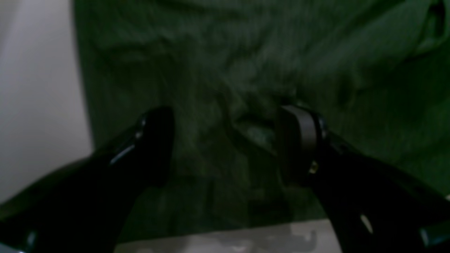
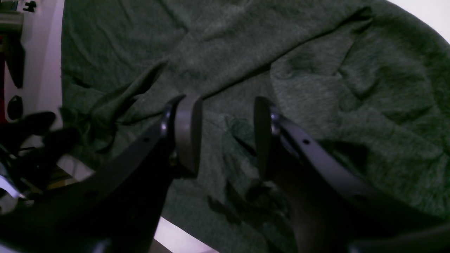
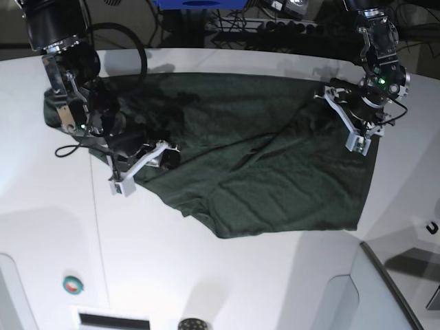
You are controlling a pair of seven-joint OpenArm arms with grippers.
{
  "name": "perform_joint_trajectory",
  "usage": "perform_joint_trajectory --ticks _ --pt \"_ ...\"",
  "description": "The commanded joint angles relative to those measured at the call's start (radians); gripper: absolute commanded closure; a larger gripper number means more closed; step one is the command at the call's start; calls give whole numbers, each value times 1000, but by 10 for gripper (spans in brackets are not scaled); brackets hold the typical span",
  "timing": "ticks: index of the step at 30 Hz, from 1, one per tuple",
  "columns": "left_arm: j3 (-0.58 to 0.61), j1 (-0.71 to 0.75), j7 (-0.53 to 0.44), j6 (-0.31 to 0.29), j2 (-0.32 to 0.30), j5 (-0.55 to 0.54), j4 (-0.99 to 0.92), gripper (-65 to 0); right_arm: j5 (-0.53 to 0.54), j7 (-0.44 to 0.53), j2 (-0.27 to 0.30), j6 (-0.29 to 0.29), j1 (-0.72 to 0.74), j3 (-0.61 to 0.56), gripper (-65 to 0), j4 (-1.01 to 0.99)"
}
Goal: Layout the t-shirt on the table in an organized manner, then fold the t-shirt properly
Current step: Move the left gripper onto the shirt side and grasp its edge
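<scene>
Bare table (image 3: 206, 275) wide along near side, free for approach. T-shirt (image 3: 261, 172) spread across middle, with wrinkles and overlapping folds. Right gripper (image 3: 141, 161) over shirt's left edge, left gripper (image 3: 350, 124) over right edge. Cables (image 3: 275, 27) crowd far side.

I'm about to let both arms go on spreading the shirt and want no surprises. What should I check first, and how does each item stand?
1. Left pincer open, nothing clamped: ok.
2. Right pincer open, fabric between the fingers not pinched: ok.
3. T-shirt fully on the table: ok in the base view.
4. T-shirt lying flat: not ok, wrinkles and a diagonal fold cross the middle.
5. Both sleeves laid out: cannot tell, the arms cover the shirt's ends.
6. Hem edge straight: not ok, the near edge runs crooked.
</scene>
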Motion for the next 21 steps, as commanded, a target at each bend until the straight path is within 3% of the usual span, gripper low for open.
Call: perform_joint_trajectory --ticks 1,2,4,7,8,12,15,21 --pt "8 -7 -20 8 -7 -12 13 -431 14 15 3 16 16 3 -222 21" --pt "18 -7 -20 8 -7 -12 10 -428 14 15 3 16 16 3 -222 21" --pt "19 -7 -20 8 -7 -12 7 -347 14 15 3 16 15 3 -222 21" --pt "13 -7 -20 8 -7 -10 14 -61 14 15 3 16 12 3 -222 21" --pt "13 -7 -19 8 -7 -6 19 0 14 15 3 16 12 3 -222 21" --pt "13 14 -6 9 -13 -2 96 0 14 15 3 16 9 0 -221 21" --pt "12 36 116 9 -12 53 214 0 14 -6 3 33 1 -5 -221 21" --pt "12 39 251 9 -9 179 381 0 14 -110 -3 216 -7 -28 -221 21"
